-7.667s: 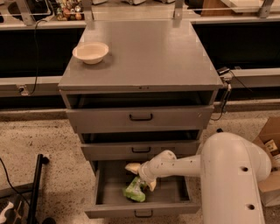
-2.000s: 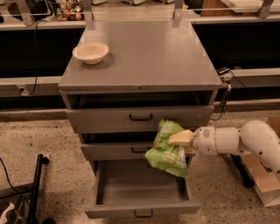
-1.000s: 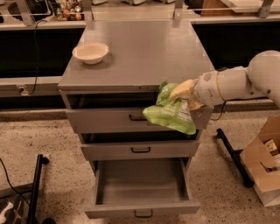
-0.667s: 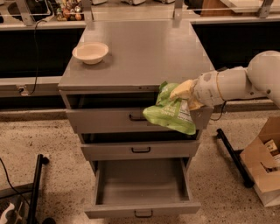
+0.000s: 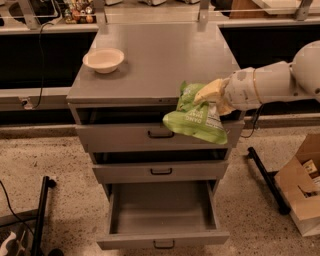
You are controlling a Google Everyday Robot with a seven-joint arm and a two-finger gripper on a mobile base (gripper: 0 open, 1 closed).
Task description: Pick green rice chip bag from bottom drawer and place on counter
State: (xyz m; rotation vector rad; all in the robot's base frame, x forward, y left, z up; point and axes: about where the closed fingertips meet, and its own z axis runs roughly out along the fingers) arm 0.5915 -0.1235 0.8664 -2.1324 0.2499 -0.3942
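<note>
jaws clamped on green rice chip bag (image 5: 196,122) | pos: at counter (image 5: 160,55) frt edge | bottom drawer (image 5: 161,209) open

Hidden under the gripper (image 5: 209,94), clamped at the front right edge of the counter (image 5: 160,60): top right corner of the green rice chip bag (image 5: 196,122). Behind the bag, just below the gripper: right part of the top drawer (image 5: 115,136). Cut off by the right edge, behind the gripper: robot arm (image 5: 270,82); well below and right of it, cardboard box (image 5: 300,192). Too small to read: print on the bag. Too small to name, far up-left of the gripper: clutter (image 5: 77,10). Hidden under the middle drawer (image 5: 125,172), well below the gripper: back of the bottom drawer (image 5: 160,210).
</note>
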